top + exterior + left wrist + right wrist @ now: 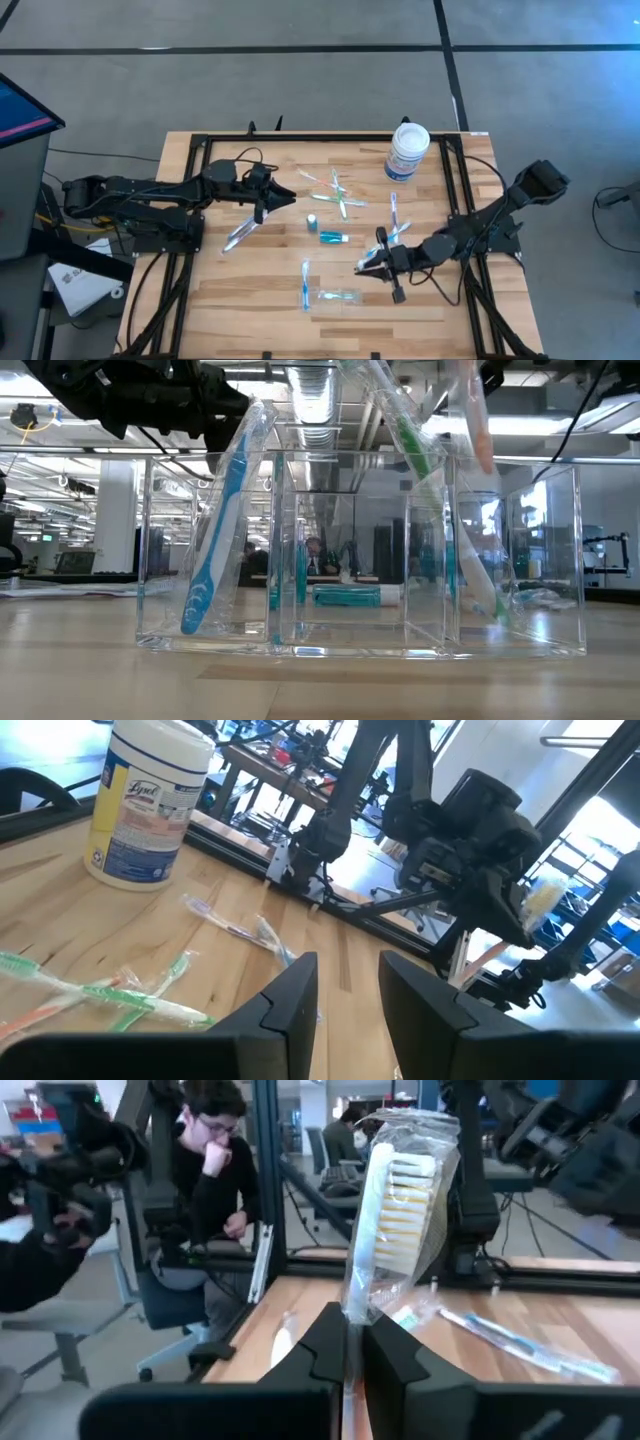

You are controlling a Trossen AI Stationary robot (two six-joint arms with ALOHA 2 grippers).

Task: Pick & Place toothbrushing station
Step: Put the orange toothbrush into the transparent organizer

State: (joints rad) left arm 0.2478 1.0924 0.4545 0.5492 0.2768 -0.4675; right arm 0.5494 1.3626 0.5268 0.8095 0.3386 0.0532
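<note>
Crinkly clear-wrapped toothbrush (395,1200) pinched by right gripper (352,1342); left gripper (347,988) spread, empty | slatted wooden table (260,290)

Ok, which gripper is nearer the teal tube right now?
Right. The right gripper, shut on a wrapped toothbrush, is held well above the table, a short way off from the teal tube. The left gripper hovers farther off on the tube's other side.

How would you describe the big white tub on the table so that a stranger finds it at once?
Look at the wooden table from above and go to its far edge, towards the right arm's side. The white tub stands upright there, beyond the scattered toothbrushes. It alone is a tall round canister with a blue label; everything near it is slim and lies flat.
</note>
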